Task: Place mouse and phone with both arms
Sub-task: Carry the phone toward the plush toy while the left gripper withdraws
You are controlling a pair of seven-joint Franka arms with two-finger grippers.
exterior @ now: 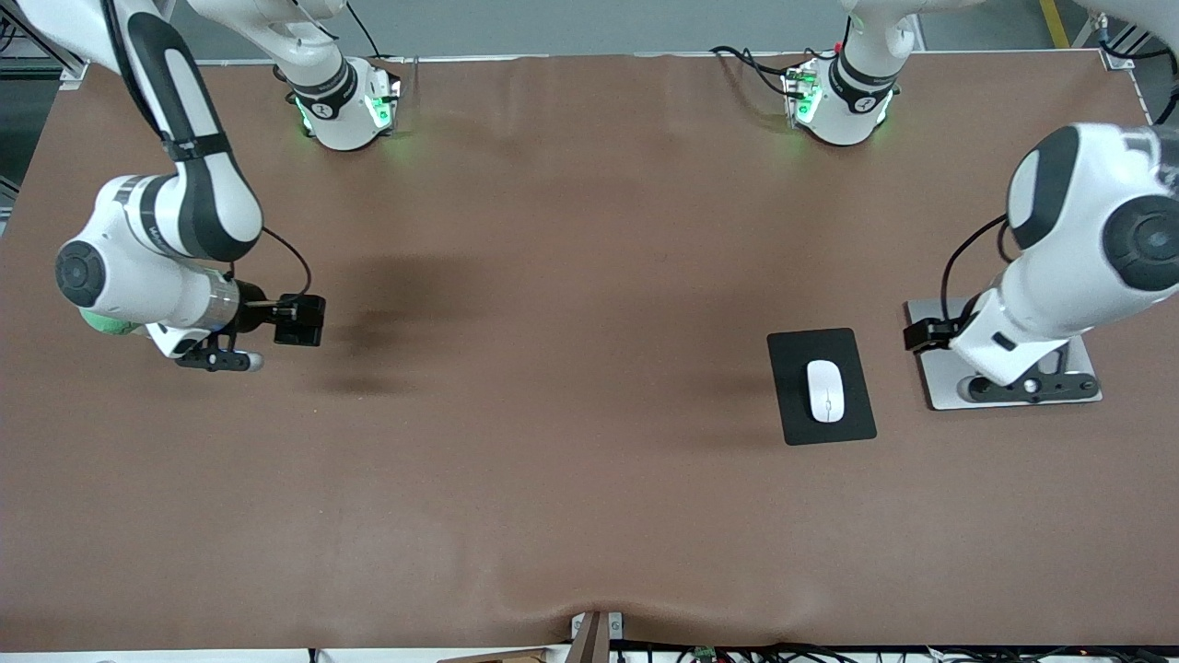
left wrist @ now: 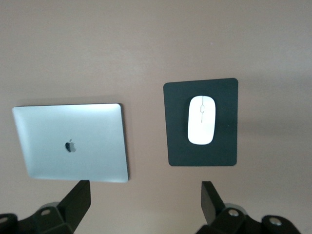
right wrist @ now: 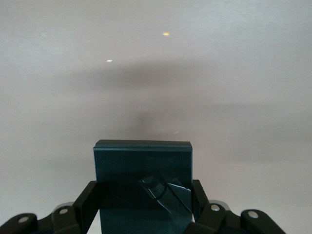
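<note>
Only the right wrist view shows the right gripper clamping the phone; left gripper gapes.

White jointed arms, black bands, black cables, green-lit bases

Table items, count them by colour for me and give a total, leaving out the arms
White: 1, the mouse
Black: 2, the pad and the phone
Silver: 1, the laptop
Total: 4
</note>
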